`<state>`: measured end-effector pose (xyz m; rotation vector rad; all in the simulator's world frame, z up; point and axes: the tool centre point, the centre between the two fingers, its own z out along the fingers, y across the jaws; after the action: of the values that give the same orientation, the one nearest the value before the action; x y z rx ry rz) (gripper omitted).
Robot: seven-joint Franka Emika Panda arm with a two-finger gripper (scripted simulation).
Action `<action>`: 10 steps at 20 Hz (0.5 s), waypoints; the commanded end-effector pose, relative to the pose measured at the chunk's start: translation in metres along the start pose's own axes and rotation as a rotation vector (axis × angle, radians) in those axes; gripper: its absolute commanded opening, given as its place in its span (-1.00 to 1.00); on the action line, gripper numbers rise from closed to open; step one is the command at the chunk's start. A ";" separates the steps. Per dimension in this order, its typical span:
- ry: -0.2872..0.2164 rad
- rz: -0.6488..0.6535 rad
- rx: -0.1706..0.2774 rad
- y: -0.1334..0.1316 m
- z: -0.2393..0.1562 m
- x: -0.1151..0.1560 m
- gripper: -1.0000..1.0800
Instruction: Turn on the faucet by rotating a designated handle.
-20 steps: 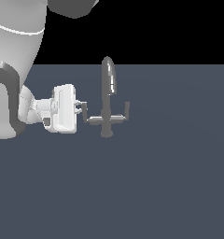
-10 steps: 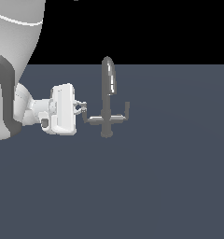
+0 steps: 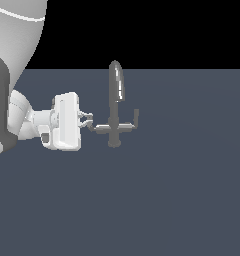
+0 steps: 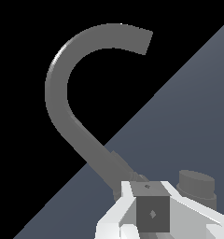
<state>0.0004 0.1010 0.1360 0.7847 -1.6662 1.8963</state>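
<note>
Faucet: the faucet (image 3: 114,107) stands on the counter (image 3: 167,200), a bit left of centre in the exterior view, spout arching up
Handle: the handle (image 3: 94,128) is the crossbar's arm on the exterior view's left, right at the fingertips
End effector: the end effector (image 3: 88,120) reaches in from the left; its fingertips (image 4: 128,193) sit close around the handle's tip, looks like a grip, though I can't confirm firm contact
Progress: reach done, by my reading; the turn itself looks already under way
Change: a second ago the end effector sat slightly higher; it has moved down with the handle, the faucet otherwise unmoved
</note>
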 end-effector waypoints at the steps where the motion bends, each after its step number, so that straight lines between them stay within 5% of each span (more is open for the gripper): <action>1: 0.007 -0.019 0.001 0.016 -0.001 0.006 -1.00; 5: 0.000 0.001 0.000 0.008 0.001 0.007 -1.00; 10: 0.004 -0.010 0.000 0.044 -0.002 -0.004 -1.00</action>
<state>-0.0169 0.0972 0.1285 0.7501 -1.6708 1.9115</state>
